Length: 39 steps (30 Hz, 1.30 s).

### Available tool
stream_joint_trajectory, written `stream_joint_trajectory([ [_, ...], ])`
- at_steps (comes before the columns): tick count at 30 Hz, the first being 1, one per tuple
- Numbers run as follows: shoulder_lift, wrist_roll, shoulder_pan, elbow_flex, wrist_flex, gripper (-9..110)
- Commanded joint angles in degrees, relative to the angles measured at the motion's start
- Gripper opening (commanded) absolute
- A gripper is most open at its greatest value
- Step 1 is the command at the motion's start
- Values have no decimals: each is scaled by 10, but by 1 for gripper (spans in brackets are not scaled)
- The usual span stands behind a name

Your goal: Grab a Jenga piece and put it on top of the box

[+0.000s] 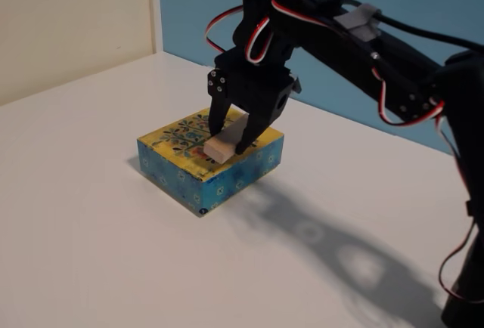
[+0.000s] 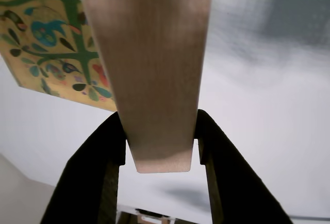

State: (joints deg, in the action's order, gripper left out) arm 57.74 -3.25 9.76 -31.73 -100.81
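Pale wood Jenga piece (image 1: 221,145) clamped between the gripper (image 1: 229,139) fingers, resting on or just above the box (image 1: 198,179) beneath; release and withdrawal remain.

End effector (image 1: 229,140) over box, block between fingers.

The black arm reaches in from the right of the fixed view. Its two fingers (image 1: 218,120) straddle the Jenga piece (image 1: 220,146), which is held above the yellow patterned top of the box (image 1: 227,173) near the front right edge. The box sits flat on the white bench (image 1: 91,245).
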Motion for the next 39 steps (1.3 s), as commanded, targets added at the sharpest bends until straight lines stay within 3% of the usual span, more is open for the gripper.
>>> stream_joint_trajectory([
  [1,8,-4,-4,31,-1,0],
  [9,0,-2,-15,64,-2,0],
  [14,-72,1,-19,226,-69,0],
  [33,-110,-4,-11,236,-64,1],
  [37,-113,-11,-10,236,-66,19],
  [39,-113,-11,-9,237,-66,20],
])
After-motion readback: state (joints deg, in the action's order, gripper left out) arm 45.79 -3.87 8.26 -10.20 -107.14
